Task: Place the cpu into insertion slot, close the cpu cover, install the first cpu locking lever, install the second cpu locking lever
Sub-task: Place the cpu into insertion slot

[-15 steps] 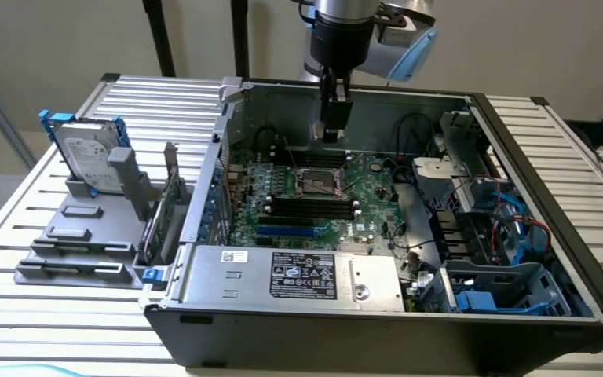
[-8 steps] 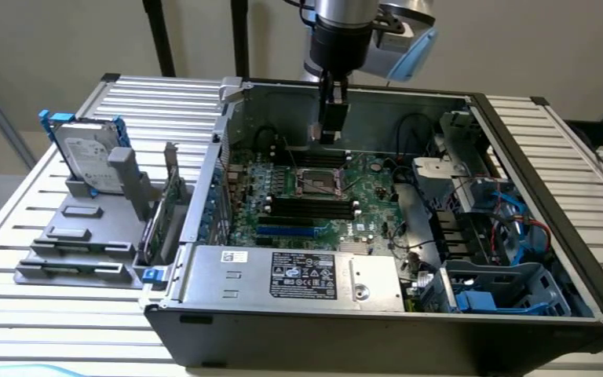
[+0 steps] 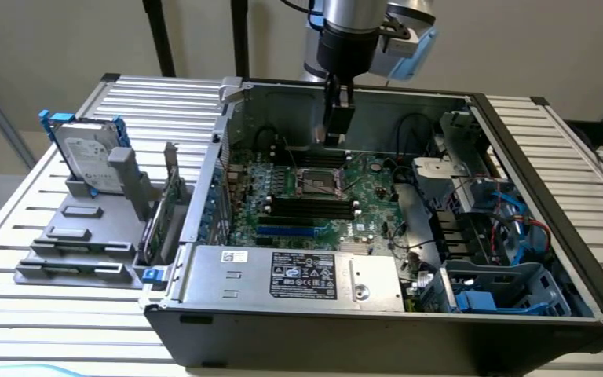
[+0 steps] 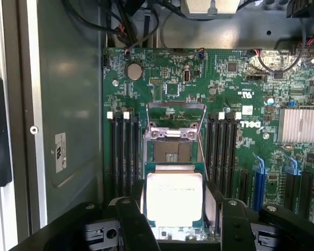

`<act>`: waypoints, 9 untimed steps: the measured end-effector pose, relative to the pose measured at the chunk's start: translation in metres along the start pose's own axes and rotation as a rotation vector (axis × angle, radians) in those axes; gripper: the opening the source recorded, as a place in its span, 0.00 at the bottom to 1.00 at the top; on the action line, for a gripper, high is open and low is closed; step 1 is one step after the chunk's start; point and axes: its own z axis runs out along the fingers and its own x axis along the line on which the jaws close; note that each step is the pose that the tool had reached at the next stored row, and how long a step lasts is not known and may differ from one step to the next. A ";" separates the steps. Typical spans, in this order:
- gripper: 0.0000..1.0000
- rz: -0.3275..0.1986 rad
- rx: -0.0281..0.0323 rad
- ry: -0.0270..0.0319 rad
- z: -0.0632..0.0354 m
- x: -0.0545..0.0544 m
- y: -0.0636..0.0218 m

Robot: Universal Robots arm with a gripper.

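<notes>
My gripper (image 3: 335, 129) hangs inside the open computer case, just above and behind the insertion slot (image 3: 320, 182) on the green board. In the wrist view its black fingers (image 4: 133, 222) are shut on the cpu (image 4: 174, 198), a pale square chip held flat between them. The insertion slot (image 4: 170, 151) lies just beyond the chip, its dark centre uncovered. Behind the slot the cpu cover (image 4: 176, 116), a silvery frame, stands tilted up and open. A thin wire lever (image 4: 201, 149) rises along one side of the slot.
Black memory slots (image 4: 123, 151) flank the socket on both sides. A labelled silver box (image 3: 291, 275) fills the case's near edge. Cables and a blue drive cage (image 3: 501, 287) crowd the exterior view's right. A hard drive (image 3: 84, 153) stands on a grey rack outside the case.
</notes>
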 end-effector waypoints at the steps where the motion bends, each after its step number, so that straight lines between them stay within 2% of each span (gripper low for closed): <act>1: 0.54 0.000 0.0000 -0.0001 0.0018 0.000 0.0000; 9: 0.54 0.000 0.0000 -0.0004 0.0164 0.000 0.0004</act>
